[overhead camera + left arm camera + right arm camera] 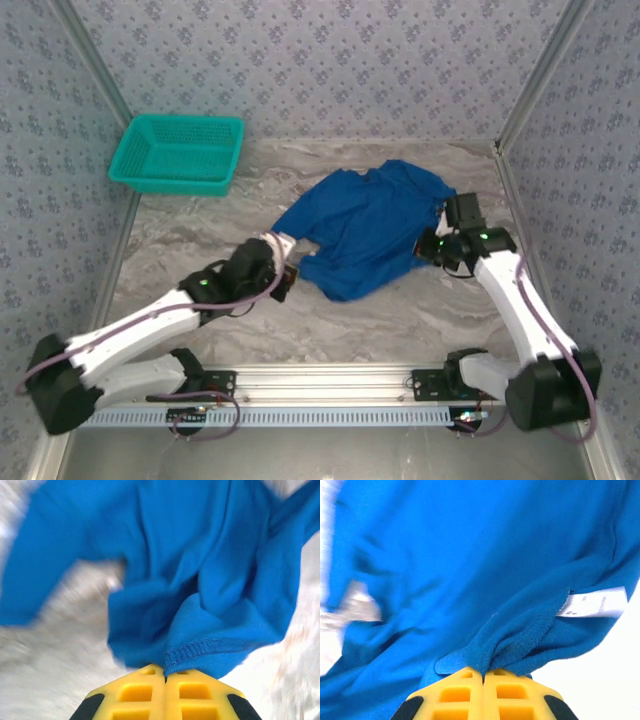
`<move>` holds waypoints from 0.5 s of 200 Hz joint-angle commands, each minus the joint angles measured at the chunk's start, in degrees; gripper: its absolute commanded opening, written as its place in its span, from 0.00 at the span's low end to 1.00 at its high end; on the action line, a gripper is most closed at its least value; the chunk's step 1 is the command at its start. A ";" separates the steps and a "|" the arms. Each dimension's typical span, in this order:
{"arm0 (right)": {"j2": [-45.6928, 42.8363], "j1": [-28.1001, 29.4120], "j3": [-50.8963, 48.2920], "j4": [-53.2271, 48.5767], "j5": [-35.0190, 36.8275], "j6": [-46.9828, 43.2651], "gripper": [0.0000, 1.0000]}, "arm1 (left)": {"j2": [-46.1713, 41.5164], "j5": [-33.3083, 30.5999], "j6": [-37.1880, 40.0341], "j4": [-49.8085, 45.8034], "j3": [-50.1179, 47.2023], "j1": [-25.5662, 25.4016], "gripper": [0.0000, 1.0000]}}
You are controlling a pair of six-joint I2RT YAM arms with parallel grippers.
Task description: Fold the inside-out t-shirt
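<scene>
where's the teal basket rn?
Top view: the teal basket sits in the far-left corner of the table, well clear of the blue t-shirt lying right of centre.

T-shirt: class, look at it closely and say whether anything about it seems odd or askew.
Yes. The t-shirt lies bunched and rumpled, not flat, and a white label hangs on its outside beside exposed seam stitching: it looks inside out.

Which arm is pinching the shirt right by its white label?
The right arm: its jaws grip the t-shirt beside the white label; the left arm grips plain hem.
</scene>
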 commanded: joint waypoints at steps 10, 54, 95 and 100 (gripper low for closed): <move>-5.51 3.14 13.95 3.11 -2.90 -2.85 0.00 | -9.65 -20.05 6.68 2.05 9.80 0.39 0.00; -9.13 12.20 35.54 1.08 6.16 -6.36 0.00 | -10.87 -21.37 15.52 -4.28 31.11 -1.60 0.00; -9.67 13.70 46.96 3.26 8.29 -7.63 0.00 | -6.31 -21.86 22.94 -10.01 47.79 -2.36 0.00; -9.11 13.64 47.66 3.69 8.95 -7.99 0.00 | -5.24 -22.98 24.20 -10.25 49.33 -2.35 0.00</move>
